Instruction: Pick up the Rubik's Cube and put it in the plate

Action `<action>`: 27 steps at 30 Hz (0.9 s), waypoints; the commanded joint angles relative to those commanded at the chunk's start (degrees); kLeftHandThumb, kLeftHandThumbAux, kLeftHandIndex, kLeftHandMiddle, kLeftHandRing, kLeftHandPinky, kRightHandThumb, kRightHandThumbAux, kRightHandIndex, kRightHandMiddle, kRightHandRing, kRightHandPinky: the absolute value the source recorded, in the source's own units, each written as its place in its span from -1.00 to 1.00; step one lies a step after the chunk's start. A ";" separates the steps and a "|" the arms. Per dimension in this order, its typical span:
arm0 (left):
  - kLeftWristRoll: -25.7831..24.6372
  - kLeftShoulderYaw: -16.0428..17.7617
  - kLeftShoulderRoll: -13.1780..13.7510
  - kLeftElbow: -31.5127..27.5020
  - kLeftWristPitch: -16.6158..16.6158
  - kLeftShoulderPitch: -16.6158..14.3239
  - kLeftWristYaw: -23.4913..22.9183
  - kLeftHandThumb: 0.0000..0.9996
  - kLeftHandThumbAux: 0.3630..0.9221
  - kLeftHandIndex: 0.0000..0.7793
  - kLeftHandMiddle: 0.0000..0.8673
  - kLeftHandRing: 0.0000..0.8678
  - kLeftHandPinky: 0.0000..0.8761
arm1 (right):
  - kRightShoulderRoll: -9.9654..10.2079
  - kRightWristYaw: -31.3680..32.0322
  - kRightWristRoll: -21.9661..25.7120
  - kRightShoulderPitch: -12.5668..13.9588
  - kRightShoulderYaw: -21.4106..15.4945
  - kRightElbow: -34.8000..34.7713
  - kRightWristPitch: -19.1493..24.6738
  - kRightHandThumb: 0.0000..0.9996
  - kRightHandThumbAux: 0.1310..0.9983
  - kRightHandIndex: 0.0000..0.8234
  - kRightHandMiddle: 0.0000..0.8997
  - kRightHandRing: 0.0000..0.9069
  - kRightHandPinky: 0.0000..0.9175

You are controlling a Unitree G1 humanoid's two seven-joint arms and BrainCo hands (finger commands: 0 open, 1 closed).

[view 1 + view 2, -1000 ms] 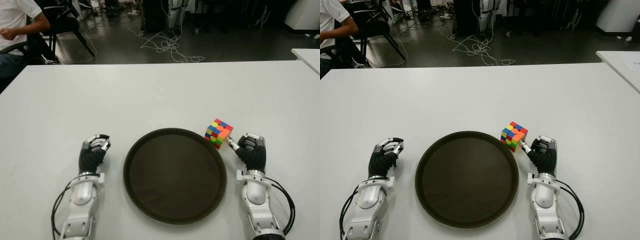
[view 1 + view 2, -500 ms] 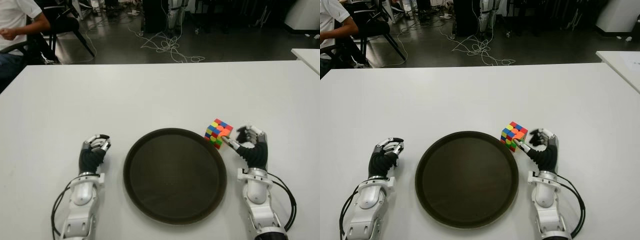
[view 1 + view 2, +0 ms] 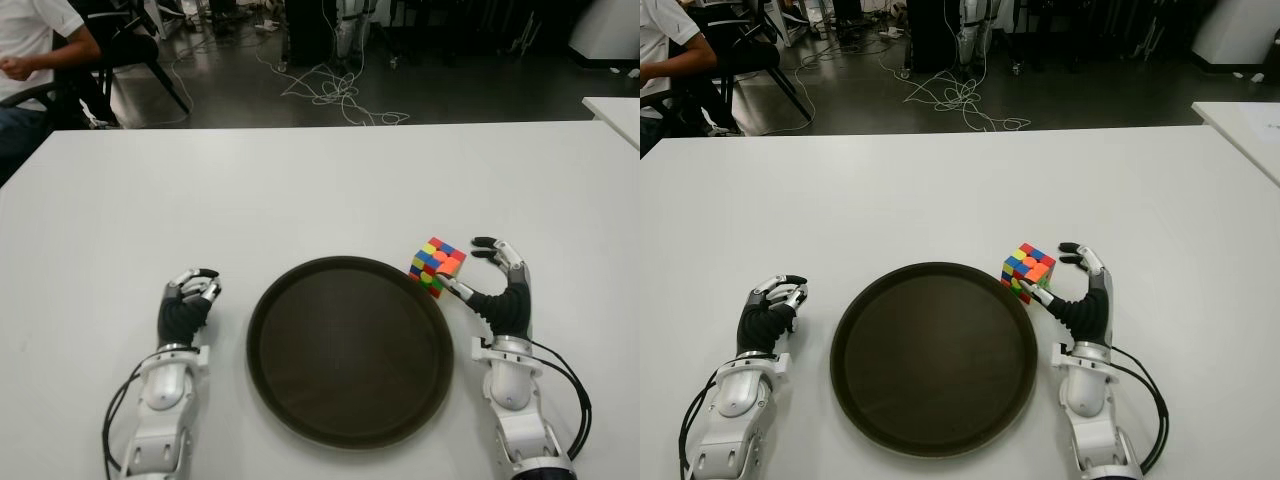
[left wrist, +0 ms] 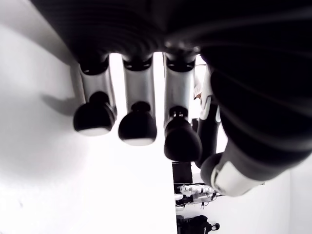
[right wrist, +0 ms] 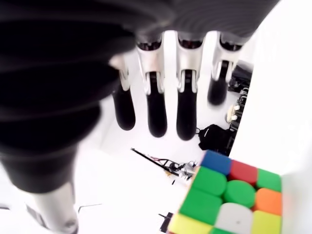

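Right hand [image 3: 498, 290] had uncurled — fingers now spread beside the cube [image 3: 437, 266], not gripping; cube on table at plate [image 3: 350, 350] rim. Grasp looked imminent. Left hand [image 3: 186, 305] curled, empty, left of plate.

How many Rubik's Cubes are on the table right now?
1. The Rubik's Cube sits on the table at the plate's far right rim, beside the open right hand. Nothing suggests another is hidden.

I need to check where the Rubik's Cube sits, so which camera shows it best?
The left eye view: the whole Rubik's Cube sits by the plate rim, beside the open right hand. The right eye matches; the right wrist crops it; the left wrist misses it.
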 joint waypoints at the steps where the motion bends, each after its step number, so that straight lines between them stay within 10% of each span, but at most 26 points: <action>1: -0.05 0.02 0.00 0.05 -0.09 -0.01 -0.04 0.42 0.22 0.14 0.93 0.93 0.90 | 0.00 0.30 0.07 0.08 0.00 -0.36 0.27 -1.00 0.50 -0.25 -0.30 -0.35 -0.77; 27: -0.81 0.39 -0.52 0.10 0.21 -0.05 0.07 0.42 0.22 0.14 0.93 0.93 0.90 | -1.17 3.27 -1.68 -0.04 0.25 -2.48 2.51 -1.00 0.53 -0.31 -0.38 -0.46 -0.75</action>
